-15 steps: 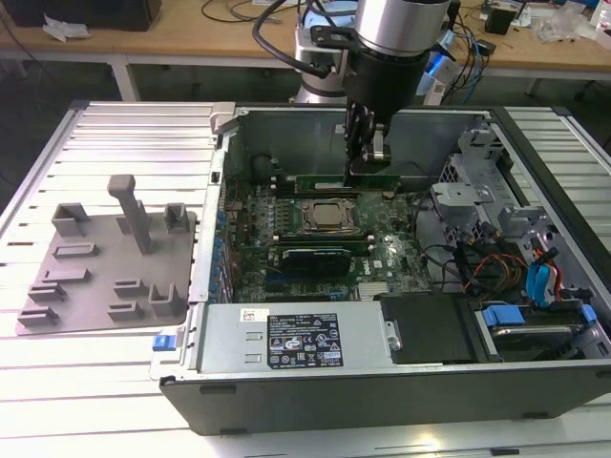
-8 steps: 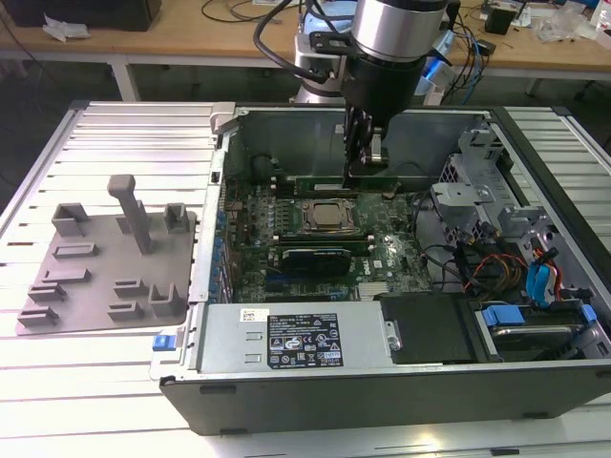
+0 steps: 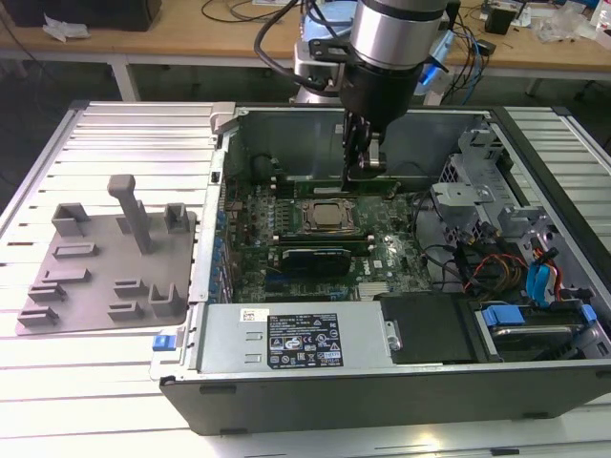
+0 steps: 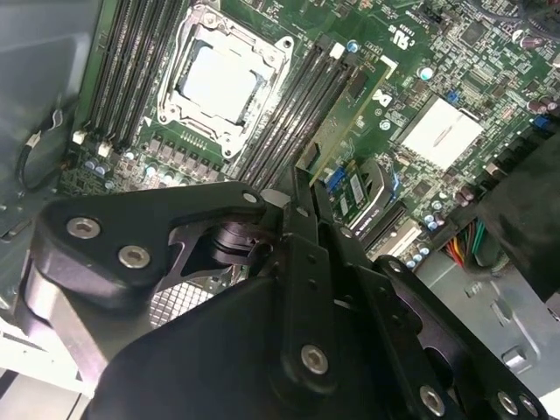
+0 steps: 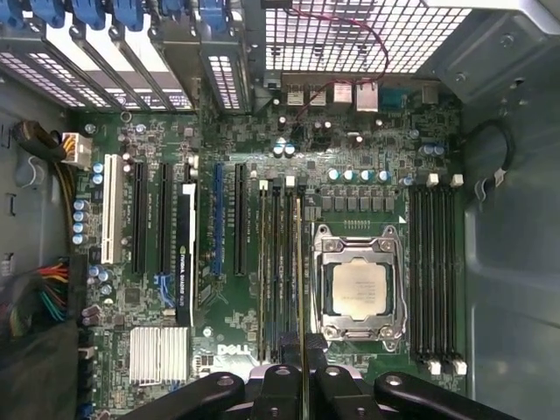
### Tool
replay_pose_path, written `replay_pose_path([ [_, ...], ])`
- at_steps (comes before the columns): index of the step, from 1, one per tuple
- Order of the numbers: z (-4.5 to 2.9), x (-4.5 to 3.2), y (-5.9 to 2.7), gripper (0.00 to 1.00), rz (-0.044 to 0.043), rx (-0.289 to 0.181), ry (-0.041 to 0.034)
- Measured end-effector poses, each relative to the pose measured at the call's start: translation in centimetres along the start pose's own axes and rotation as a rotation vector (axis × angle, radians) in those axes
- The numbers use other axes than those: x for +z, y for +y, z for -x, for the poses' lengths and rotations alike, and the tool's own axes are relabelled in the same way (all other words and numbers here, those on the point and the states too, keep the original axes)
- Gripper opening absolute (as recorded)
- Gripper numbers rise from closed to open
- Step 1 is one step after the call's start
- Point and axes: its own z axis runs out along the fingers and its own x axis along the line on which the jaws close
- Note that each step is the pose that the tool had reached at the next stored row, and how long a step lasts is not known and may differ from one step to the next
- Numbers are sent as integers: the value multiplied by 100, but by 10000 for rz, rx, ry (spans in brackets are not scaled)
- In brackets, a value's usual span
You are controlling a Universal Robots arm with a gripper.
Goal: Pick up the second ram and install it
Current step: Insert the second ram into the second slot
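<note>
Second ram [image 5: 301, 262] thin green stick, edge-on | matte black hand [image 5: 303, 363] clamped on it | beside long dark slots [image 5: 278, 262]

the exterior view stands off the arm, raised and at middle range, looking down slantwise into the open computer case [image 3: 286, 343]. in it the arm hangs at twelve o'clock, and a grey fixture plate [image 3: 105, 258] lies at nine o'clock of the case. the first wrist view looks straight down on the motherboard [image 5: 227, 328] from near, over the gripper [image 5: 302, 376]. the second wrist view sits nearer and tilted, behind the gripper's dark body. all three views share the processor [image 3: 327, 216] and the second ram [image 3: 370, 182], clamped in the gripper.
</note>
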Motion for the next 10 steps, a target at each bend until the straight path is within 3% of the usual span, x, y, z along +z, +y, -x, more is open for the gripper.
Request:
replay_pose_path([
  [10, 11, 67, -4, 11, 0, 0, 0],
])
